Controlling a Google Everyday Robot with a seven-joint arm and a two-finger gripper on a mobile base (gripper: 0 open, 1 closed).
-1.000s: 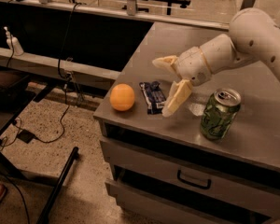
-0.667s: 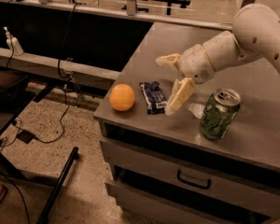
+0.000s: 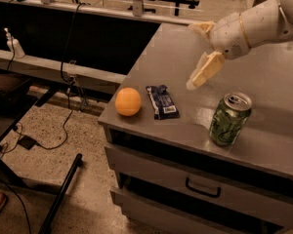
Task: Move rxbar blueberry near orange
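The rxbar blueberry (image 3: 162, 102), a flat dark navy wrapper with a white label patch at its near end, lies on the grey cabinet top (image 3: 263, 82) near the front left corner. The orange (image 3: 128, 102) sits just left of it, a small gap between them. My gripper (image 3: 198, 57) is raised above the top, up and right of the bar, with its cream fingers (image 3: 205, 69) spread open and nothing between them.
A green soda can (image 3: 229, 119) stands upright near the front edge, right of the bar. The cabinet has drawers with a dark handle (image 3: 202, 189) below. To the left the floor drops away, with cables (image 3: 63, 126) and a black frame (image 3: 58, 199).
My gripper has lifted up and away to the right from beside the bar. The bar stays flat next to the orange. The view has not shifted.
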